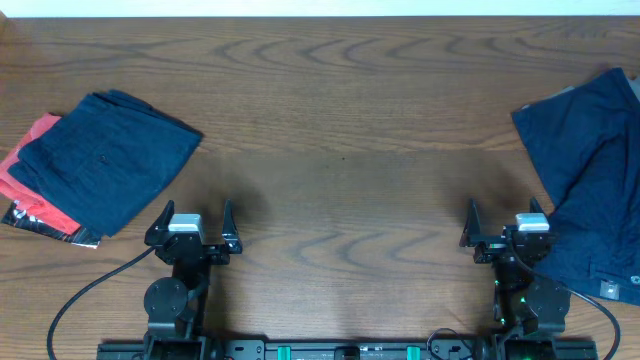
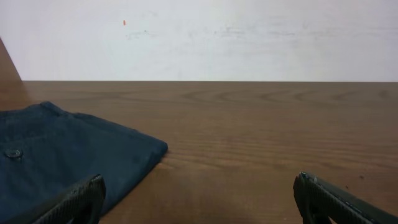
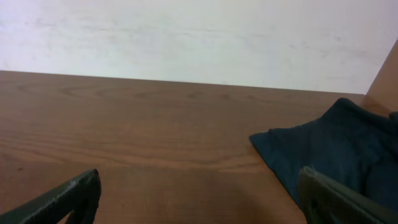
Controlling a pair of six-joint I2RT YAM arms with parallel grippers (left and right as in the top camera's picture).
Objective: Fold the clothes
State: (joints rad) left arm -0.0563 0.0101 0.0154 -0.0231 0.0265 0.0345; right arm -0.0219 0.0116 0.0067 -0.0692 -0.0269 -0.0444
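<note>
the table (image 1: 340, 110) is brown wood, with a white wall beyond its far edge. near the left edge lies a folded navy garment (image 1: 105, 160), a neat slanted rectangle. it rests on a red garment (image 1: 30, 160) that sticks out from under it toward the left edge. at the near side of that stack a dark scrap with pale marks shows, too small to make out. in the left wrist view the folded piece fills the lower left, with a button (image 2: 12, 152) on its top face and its corner flat on the wood.

at the right edge a loose navy garment (image 1: 590, 180) lies spread and rumpled, running off the right side of the overhead view. a small pale label (image 1: 610, 290) sits toward its near end. a thin grey strip (image 1: 560, 93) shows along its far left border; whether that is a separate piece cannot be told. in the right wrist view its creased corner reaches in from the right.

the left gripper (image 1: 195, 215) sits by the near edge, just beside the near right corner of the folded stack and apart from it. its jaws are spread wide with nothing between them. the right gripper (image 1: 505, 218) also sits by the near edge, jaws spread wide and empty. its right finger (image 3: 336, 199) is just beside the loose garment's border; whether it touches the cloth cannot be told. the two grippers are well apart.
</note>
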